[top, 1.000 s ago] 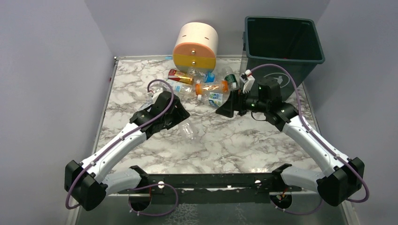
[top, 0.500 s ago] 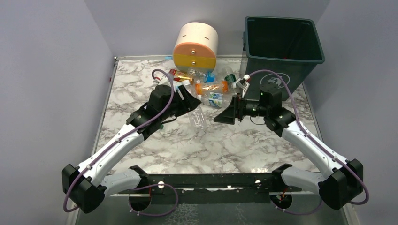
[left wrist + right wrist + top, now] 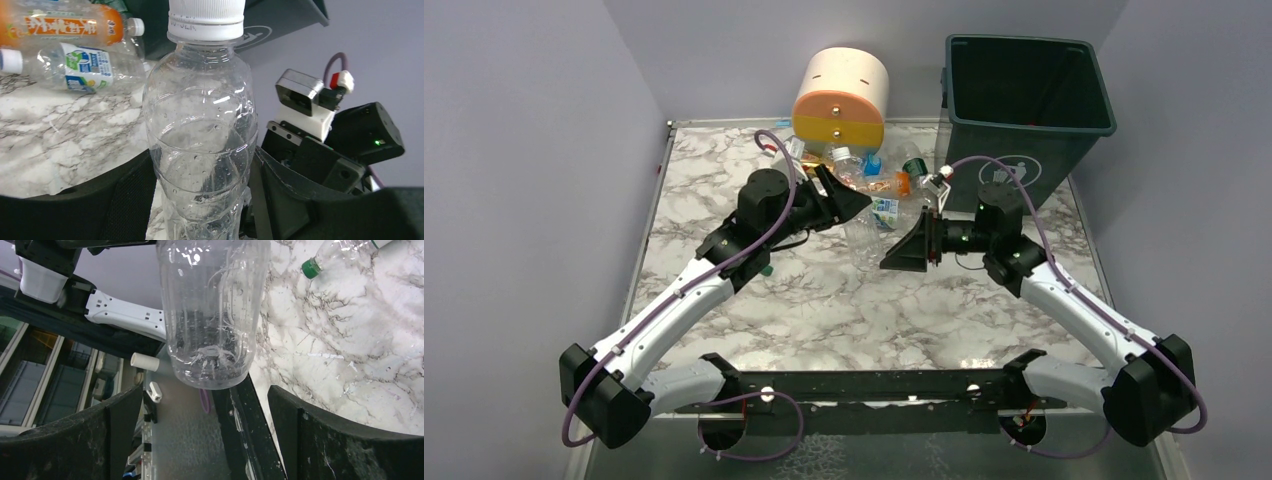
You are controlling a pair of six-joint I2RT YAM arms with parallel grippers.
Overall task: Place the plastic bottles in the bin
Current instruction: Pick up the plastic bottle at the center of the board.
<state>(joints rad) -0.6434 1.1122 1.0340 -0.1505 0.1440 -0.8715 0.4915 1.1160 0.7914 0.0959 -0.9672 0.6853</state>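
Marble table [image 3: 924, 310]; plastic bottles [image 3: 879, 185] lie clustered at far centre; round drawer unit [image 3: 841, 98] behind them; green bin [image 3: 1024, 100] stands far right.

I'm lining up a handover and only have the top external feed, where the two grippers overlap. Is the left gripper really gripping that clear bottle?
Observer: Yes. The left wrist view shows the left gripper clamping the clear bottle from both sides, low on its body.
Operator: Is the right gripper closed on it too?
Observer: No. In the right wrist view the right gripper is open, and the bottle's base hangs between its fingers with a gap on each side.
Operator: Is the cap on?
Observer: Yes, a white cap is on it.
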